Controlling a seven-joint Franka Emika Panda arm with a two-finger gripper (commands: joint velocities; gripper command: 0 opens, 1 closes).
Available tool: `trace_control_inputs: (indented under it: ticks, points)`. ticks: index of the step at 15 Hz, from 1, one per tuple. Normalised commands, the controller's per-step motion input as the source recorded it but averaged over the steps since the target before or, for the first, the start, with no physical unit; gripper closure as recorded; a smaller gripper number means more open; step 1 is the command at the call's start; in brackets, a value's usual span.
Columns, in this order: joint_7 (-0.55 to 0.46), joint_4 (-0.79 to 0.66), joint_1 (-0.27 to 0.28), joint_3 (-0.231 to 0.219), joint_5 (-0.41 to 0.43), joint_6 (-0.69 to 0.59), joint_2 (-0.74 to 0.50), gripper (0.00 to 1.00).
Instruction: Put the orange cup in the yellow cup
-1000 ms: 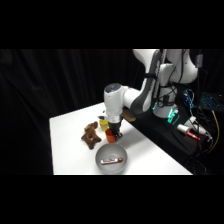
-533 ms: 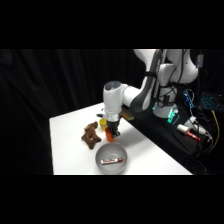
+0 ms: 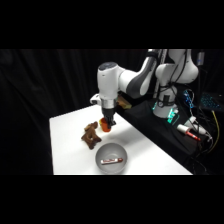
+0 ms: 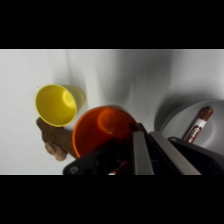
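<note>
White table [image 3: 145, 150], gripper [image 3: 108, 121] holding orange cup [image 4: 102, 131]

White rounded arm [image 3: 130, 80] segments, black gripper [image 3: 108, 120] linkage.

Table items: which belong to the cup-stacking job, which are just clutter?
Job:
- orange cup, at the gripper
- yellow cup, upright, empty, beside the orange cup

Clutter:
- brown plush toy
- grey bowl, holding a marker
</note>
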Motion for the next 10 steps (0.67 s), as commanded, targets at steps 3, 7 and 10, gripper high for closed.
trace_control_inputs:
  ticks: [3, 7, 10]
  points:
    - [0.0, 0.06, -0.164, 0.042, -0.118, -0.25, -0.2, 0.98]
    - [-0.11, 0.04, -0.18, 0.034, 0.001, -0.16, -0.14, 0.98]
    - [-0.15, 0.05, -0.146, 0.018, 0.066, -0.12, -0.09, 0.98]
